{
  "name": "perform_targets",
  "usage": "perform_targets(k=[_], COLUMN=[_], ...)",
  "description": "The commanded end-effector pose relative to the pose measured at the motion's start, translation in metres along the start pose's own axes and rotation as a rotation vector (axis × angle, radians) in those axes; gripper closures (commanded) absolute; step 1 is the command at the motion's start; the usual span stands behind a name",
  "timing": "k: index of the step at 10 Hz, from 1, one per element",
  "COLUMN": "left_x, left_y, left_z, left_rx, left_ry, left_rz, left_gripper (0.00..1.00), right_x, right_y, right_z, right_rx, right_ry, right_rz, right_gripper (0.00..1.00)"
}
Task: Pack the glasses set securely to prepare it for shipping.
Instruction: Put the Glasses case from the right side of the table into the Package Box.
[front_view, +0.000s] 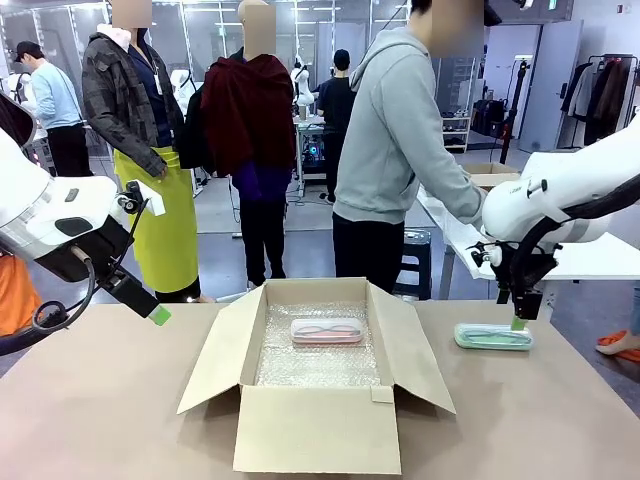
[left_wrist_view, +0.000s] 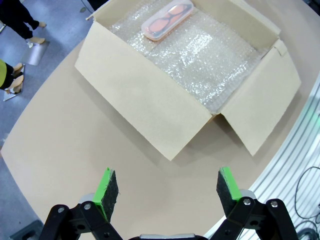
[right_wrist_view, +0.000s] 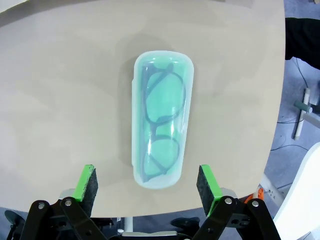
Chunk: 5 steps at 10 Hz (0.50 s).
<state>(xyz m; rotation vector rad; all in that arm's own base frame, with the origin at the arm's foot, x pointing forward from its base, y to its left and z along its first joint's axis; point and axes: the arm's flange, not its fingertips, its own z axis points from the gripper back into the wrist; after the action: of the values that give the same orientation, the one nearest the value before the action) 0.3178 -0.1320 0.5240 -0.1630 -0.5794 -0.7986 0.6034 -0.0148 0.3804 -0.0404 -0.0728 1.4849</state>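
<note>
The mint green glasses case (front_view: 493, 337) lies flat on the table to the right of the open cardboard box (front_view: 318, 425). Dark frames show through its translucent top (right_wrist_view: 159, 130). My right gripper (front_view: 518, 322) hangs just above it, open, its green pads (right_wrist_view: 87, 183) on either side of the case's near end, apart from it. The pale pink case (front_view: 327, 330) lies inside the box on bubble wrap (left_wrist_view: 200, 55); the left wrist view shows the pink case (left_wrist_view: 167, 19) too. My left gripper (left_wrist_view: 166, 189) is open and empty over bare table left of the box, its green tip (front_view: 159, 315) in the front view.
The box flaps fold outward on all sides, the right flap (front_view: 420, 355) reaching toward the green case. The table edge (right_wrist_view: 280, 115) runs close beside that case. A person in a grey hoodie (front_view: 395, 140) stands beyond the far side, turned to another table.
</note>
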Motion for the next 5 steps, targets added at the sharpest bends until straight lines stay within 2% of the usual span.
perform_targets(k=[1,5], left_x=[-0.001,-0.001], left_y=[0.001,0.001], left_z=[0.001,0.001], left_rx=[-0.005,-0.005], left_ry=[-0.003,-0.003], left_rz=[0.0,0.0], left_gripper=[0.0,0.0], right_x=[-0.002,-0.003], right_y=[0.0,0.0], right_z=[-0.014,-0.044], right_rx=[-0.01,-0.024], right_ry=[-0.034,-0.067], right_rz=[0.023,0.039], right_gripper=[0.0,0.0])
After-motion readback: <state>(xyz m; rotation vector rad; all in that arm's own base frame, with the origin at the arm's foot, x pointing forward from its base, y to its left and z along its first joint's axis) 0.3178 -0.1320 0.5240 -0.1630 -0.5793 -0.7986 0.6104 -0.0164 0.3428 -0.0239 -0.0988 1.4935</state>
